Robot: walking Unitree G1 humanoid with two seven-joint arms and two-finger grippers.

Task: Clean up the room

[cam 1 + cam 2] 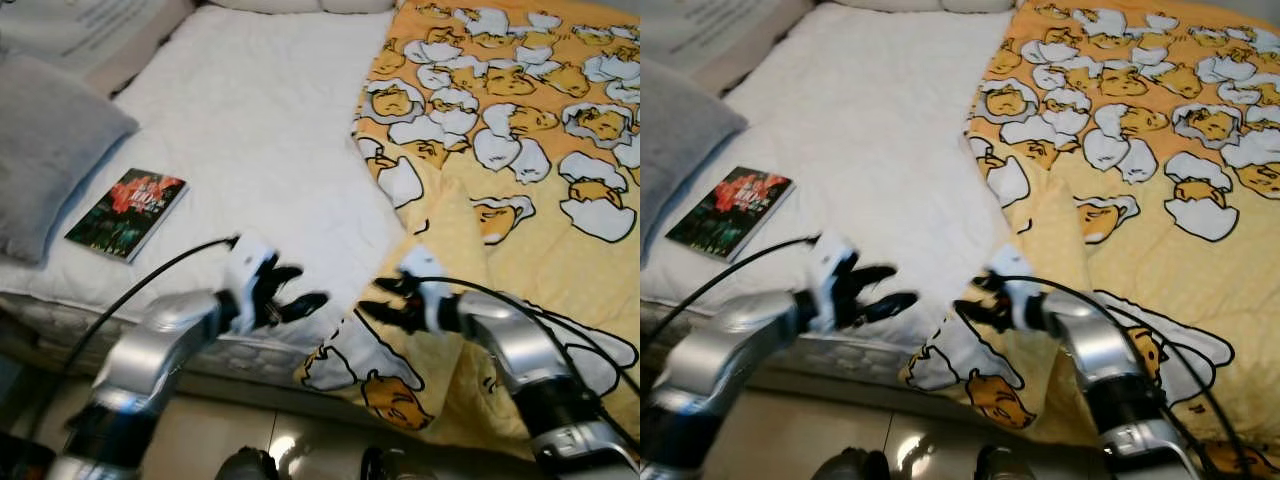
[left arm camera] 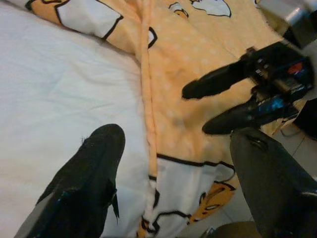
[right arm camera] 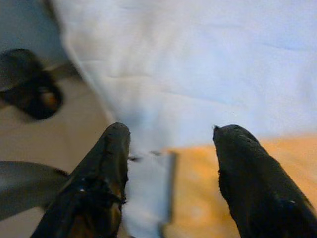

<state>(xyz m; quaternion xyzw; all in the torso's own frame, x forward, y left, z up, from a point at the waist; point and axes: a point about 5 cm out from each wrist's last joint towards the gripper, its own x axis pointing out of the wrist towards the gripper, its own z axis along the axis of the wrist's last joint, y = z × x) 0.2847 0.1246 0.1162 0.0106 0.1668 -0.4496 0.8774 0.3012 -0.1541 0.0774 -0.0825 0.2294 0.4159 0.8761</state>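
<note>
A bed with a white sheet (image 1: 250, 120) fills the scene. An orange blanket (image 1: 520, 150) printed with cartoon egg figures covers its right side, and one folded-back corner (image 1: 430, 240) lies near the bed's near edge. A book (image 1: 127, 212) rests on the sheet at the left, beside a grey pillow (image 1: 45, 150).

The left gripper (image 1: 290, 290) and right gripper (image 1: 385, 300) hover over that near edge, facing each other, both with fingers spread apart and holding nothing.

The step in hand appears to be straightening the blanket; the next move likely calls for closing on its hem.

The left wrist view adds the hem seam (image 2: 147, 99) close up; the right wrist view adds bare floor (image 3: 54, 124) below the bed.
</note>
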